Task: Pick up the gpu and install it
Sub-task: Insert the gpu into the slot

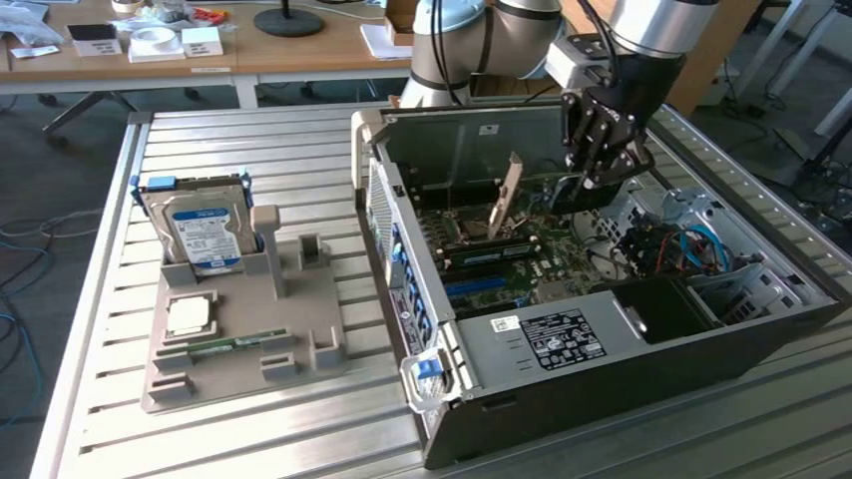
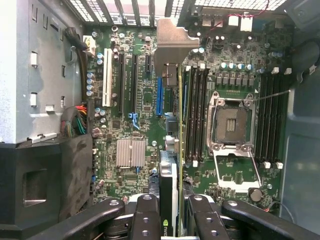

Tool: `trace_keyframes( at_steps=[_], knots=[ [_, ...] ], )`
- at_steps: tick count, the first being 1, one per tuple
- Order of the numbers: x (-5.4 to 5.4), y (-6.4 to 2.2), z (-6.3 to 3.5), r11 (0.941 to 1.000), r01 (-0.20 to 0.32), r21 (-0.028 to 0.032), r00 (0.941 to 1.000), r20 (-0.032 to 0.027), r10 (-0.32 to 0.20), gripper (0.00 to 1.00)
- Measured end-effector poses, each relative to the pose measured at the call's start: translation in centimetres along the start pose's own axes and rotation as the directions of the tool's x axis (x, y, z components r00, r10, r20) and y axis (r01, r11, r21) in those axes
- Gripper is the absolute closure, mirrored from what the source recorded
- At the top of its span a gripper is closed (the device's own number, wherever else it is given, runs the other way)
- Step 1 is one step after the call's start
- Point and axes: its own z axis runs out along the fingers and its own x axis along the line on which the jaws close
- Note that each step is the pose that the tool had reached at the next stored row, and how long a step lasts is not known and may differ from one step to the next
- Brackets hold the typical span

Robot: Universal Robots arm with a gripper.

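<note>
Gripper [image 2: 170, 202] half closed inside open PC case [image 1: 665, 349], fingers [image 2: 146, 215] clamped on both faces of gpu [image 2: 168, 172], card on edge between them over motherboard [image 2: 150, 100], pale end bracket [image 2: 172, 42] farthest from fingertips

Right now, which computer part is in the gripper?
The gpu, clamped edge-on by the gripper inside the case; the hard drive and RAM stick sit on the tray.
</note>
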Motion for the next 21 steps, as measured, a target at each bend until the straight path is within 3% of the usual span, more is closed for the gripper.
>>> trace_keyframes(
  at_steps=[21],
  knots=[
    [0.0, 0.38, 0.73, 1.0, 0.0, -0.0001, 1.0, -0.0001, 0.0, 0.73]
  ],
)
